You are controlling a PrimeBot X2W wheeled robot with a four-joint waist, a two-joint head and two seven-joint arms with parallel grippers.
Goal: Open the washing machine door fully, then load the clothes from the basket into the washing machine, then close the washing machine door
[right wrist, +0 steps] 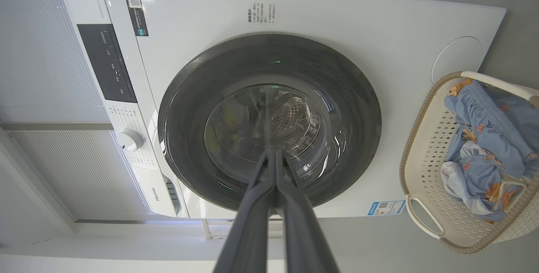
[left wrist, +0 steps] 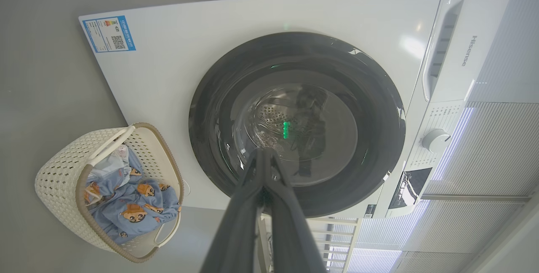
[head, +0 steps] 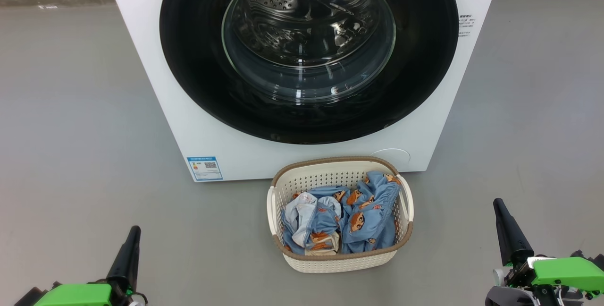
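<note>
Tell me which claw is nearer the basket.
Right. The right claw sits shut off the basket's right side; the left claw, also shut, sits farther off its left side. Neither touches it.

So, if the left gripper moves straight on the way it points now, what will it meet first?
Probably the washing machine door, near its middle: the left gripper aims there in its wrist view, though depth is unclear.

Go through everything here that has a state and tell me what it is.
Round glossy black washing machine door: shut.
Cream perforated plastic basket: upright, loaded.
Light blue cartoon-print clothes: crumpled in the basket.
Left pincer: shut, empty.
Right pincer: shut, empty.
</note>
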